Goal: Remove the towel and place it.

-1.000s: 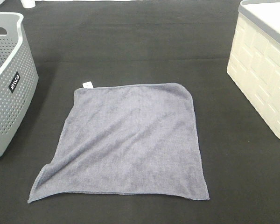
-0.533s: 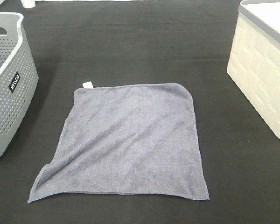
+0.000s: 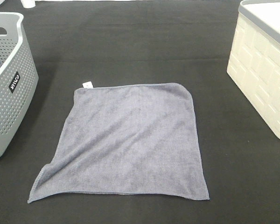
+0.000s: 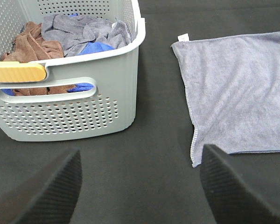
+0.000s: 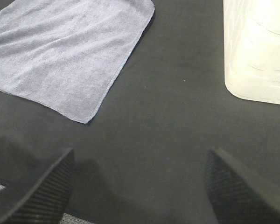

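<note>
Towel [image 3: 128, 142]: lies flat on black tabletop [image 3: 130, 42], between grey basket [image 3: 7, 84] and cream bin [image 3: 263, 70], touching neither. Left tool [image 4: 140, 186], right tool [image 5: 137, 186]: both spread wide, holding nothing, above tabletop

A grey perforated basket [image 3: 7, 84] holding brown, grey and blue cloths [image 4: 65, 35] stands on the dark table [image 3: 140, 42] at left; a cream bin [image 3: 263, 70] stands at right.

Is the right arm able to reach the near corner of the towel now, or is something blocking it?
Probably yes. The right gripper is open and holds nothing, and only bare black mat lies between it and the towel corner. The cream bin stands off to the side, clear of that path.
</note>
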